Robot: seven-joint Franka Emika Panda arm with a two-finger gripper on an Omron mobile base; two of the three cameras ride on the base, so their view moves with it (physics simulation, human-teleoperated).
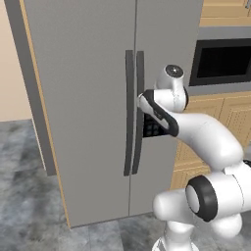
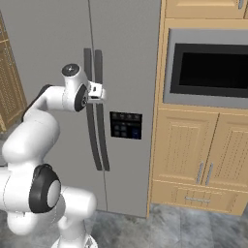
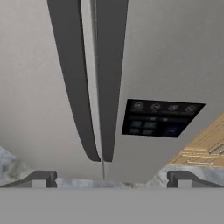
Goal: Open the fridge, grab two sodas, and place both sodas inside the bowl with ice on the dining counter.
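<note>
Fingers (image 3: 111,181) spread before shut grey fridge (image 1: 88,59), black handles (image 3: 76,87)

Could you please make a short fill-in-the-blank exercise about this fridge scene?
1. Both doors of the fridge are ____.
2. The tool is close to the two long ____.
3. The dark control panel is on the ____ door.
4. The tool's fingers hold ____.

Missing words: closed; handles; right; nothing

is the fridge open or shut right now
Shut. Both doors of the fridge sit flush, with only a thin seam between the two handles, and no shelves show.
</note>
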